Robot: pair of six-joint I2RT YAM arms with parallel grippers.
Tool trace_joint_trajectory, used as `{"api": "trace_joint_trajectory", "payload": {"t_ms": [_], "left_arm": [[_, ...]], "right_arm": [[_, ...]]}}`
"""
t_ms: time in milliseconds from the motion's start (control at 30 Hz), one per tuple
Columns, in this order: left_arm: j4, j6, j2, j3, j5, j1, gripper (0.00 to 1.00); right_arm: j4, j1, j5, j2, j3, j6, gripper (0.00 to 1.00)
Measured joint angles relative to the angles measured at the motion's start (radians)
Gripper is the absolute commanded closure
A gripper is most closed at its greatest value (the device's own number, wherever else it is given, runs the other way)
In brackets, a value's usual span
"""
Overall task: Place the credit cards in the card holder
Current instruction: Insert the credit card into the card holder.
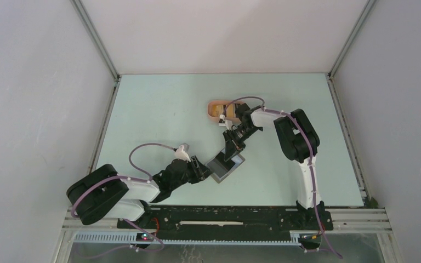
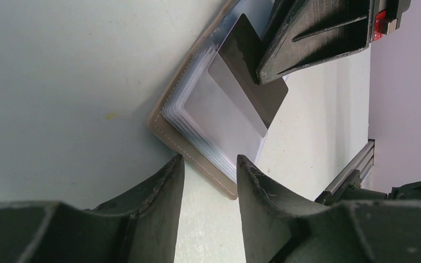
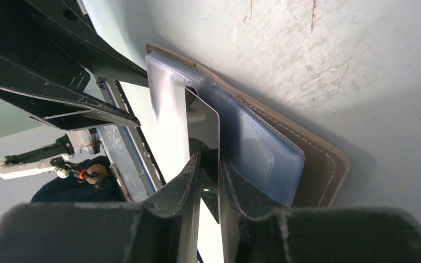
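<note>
Two grippers at one card holder.

1. The left gripper point(image 1: 202, 170), nearest the bases: jaws narrowly parted, straddling the near-left edge of the card holder point(image 1: 227, 166) and clamping nothing.
2. The card holder lies open on the table point(image 1: 159, 120), clear sleeves point(image 2: 219, 120) facing up.
3. The right gripper point(image 3: 209, 160): pinched tight on a dark credit card point(image 2: 244, 66), its lower end at the sleeves.
4. The salmon-pink tray point(image 1: 214, 104), farthest and well apart from the holder, with an orange-yellow card point(image 1: 219, 111) inside.
</note>
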State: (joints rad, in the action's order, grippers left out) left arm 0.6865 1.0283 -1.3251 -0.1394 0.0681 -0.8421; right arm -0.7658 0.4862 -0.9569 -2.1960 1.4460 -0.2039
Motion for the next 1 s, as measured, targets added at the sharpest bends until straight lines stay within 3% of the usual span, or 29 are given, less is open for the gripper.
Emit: {"api": "trace_joint_trajectory", "payload": {"t_ms": [1000], "left_arm": [[-0.007,0.0,0.004,0.0,0.0,0.0,0.54]], "right_arm": [[-0.002,0.107,0.232,0.091,0.0,-0.049,0.65]]}}
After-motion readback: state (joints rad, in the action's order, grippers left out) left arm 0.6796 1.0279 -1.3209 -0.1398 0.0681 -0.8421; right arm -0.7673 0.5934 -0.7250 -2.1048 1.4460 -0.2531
